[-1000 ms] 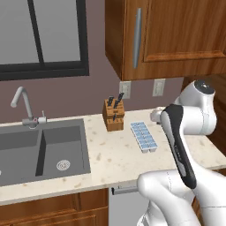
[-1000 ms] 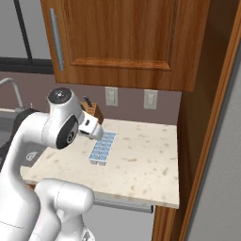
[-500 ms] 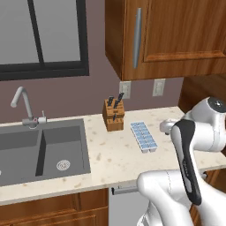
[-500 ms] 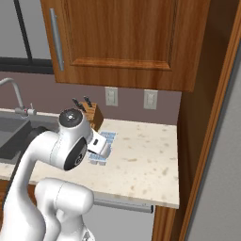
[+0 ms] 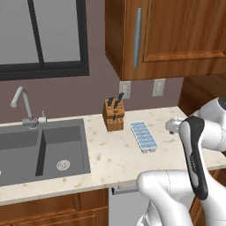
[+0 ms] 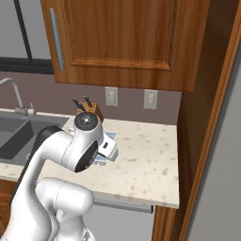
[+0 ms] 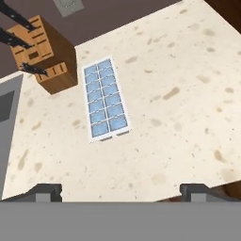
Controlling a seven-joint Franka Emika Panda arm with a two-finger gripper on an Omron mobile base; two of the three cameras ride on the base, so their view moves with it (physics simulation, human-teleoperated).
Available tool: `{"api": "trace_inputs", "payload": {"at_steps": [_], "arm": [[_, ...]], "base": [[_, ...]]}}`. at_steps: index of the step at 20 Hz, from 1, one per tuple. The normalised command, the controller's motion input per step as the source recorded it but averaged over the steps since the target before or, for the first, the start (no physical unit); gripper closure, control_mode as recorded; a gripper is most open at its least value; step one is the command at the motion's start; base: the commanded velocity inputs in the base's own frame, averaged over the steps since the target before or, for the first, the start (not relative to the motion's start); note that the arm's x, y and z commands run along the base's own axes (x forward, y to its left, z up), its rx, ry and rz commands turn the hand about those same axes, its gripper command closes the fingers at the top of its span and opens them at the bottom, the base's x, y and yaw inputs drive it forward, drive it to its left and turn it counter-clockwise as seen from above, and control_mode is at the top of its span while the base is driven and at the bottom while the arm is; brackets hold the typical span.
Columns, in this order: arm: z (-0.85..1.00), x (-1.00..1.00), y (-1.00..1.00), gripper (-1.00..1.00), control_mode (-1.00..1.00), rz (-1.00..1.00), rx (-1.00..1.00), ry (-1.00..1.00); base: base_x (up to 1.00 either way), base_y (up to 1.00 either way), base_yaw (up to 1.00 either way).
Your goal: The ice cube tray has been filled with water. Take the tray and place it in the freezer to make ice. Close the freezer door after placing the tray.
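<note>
The ice cube tray point(image 7: 107, 99) lies flat on the speckled counter, a white frame with two rows of cells holding pale blue water point(image 7: 101, 86). In the left base view the tray point(image 5: 144, 136) sits just right of the knife block. My gripper point(image 7: 121, 193) hovers above the counter's front part, short of the tray, looking down at it. Its jaws stand wide open with nothing between them, and the fingertips point(image 7: 44, 192) are well apart from the tray. In the right base view my arm covers most of the tray. I cannot tell whether the grey surface point(image 6: 221, 164) at the far right is the freezer.
A wooden knife block point(image 5: 113, 115) stands by the tray's far left corner. The sink point(image 5: 42, 148) and faucet point(image 5: 24, 103) lie to the left. Wall cabinets point(image 5: 172, 35) hang overhead. A wooden upright point(image 6: 207, 127) bounds the counter point(image 6: 150, 164) on the right.
My arm has swung to the right and lower, carrying the hand back from over the tray toward the counter's front. The tray has not moved and the jaws stay open.
</note>
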Motion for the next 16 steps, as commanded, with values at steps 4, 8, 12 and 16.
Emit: {"api": "trace_inputs", "payload": {"at_steps": [4,8,12,16], "arm": [[-0.13,0.18,0.0,-1.0,-1.0,0.01,0.02,0.0],[0.0,0.15,0.0,-1.0,-1.0,0.06,0.01,0.1],[-0.17,0.34,0.0,-1.0,-1.0,0.07,0.0,0.08],[-0.28,0.5,0.0,-1.0,-1.0,0.06,0.0,0.05]], "base": [[0.0,0.0,0.0],[0.0,0.0,0.0],[0.0,0.0,0.0],[0.0,0.0,0.0]]}}
